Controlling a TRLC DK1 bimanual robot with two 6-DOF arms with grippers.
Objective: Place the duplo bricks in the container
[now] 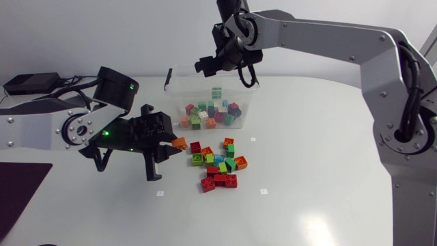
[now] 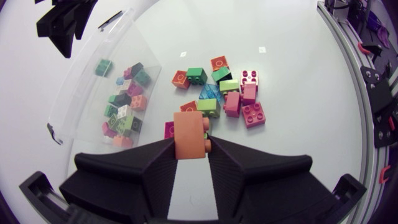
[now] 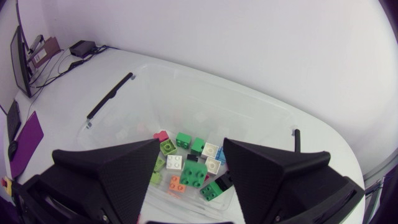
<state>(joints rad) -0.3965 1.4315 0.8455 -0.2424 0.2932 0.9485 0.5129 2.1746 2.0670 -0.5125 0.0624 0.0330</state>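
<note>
My left gripper (image 1: 172, 143) is shut on an orange brick (image 1: 180, 143), just left of the loose pile of duplo bricks (image 1: 217, 164) on the table. In the left wrist view the orange brick (image 2: 189, 132) sits between the fingers, with the pile (image 2: 224, 93) ahead. The clear container (image 1: 251, 96) stands behind the pile and holds several bricks (image 1: 208, 113). My right gripper (image 1: 208, 66) hangs open above the container. Between its spread fingers (image 3: 191, 144) I look down at a green brick (image 3: 194, 173) over the other bricks in the container (image 3: 205, 78).
A black device (image 1: 31, 82) with cables lies at the back left of the table. A dark mat (image 1: 20, 184) lies at the front left edge. Black clips (image 1: 167, 78) stick up on the container's ends. Small white markers (image 1: 160, 193) dot the table.
</note>
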